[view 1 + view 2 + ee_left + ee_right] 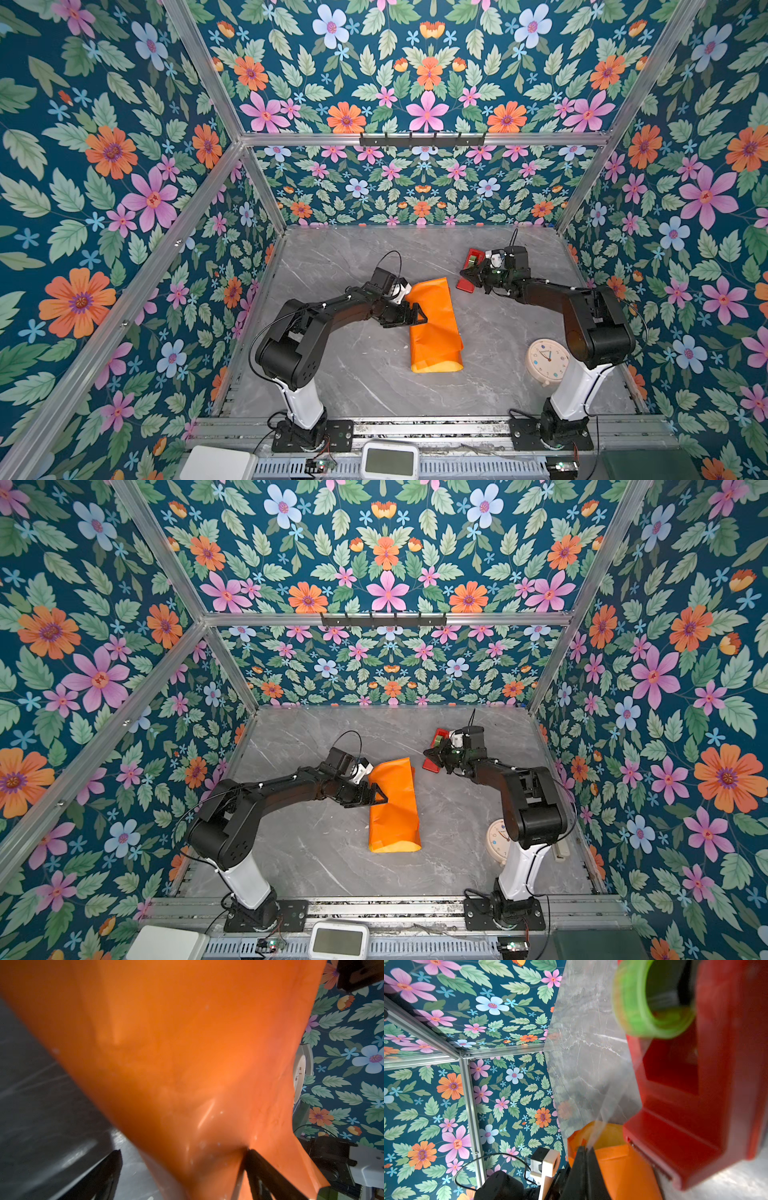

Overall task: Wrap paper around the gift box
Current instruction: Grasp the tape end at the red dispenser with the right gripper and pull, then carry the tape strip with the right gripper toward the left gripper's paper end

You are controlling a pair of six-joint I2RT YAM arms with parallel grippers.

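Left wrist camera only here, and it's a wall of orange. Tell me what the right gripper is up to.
Observer: The right gripper is shut on a strip of clear tape stretched from the red tape dispenser.
Operator: Now give me the paper's whole shape.
Observer: In both top views the paper lies as a long folded bundle, orange outside, yellow showing at its near end.
Operator: Report the gift box.
Observer: No view shows it; whether it is inside the bundle I cannot tell.
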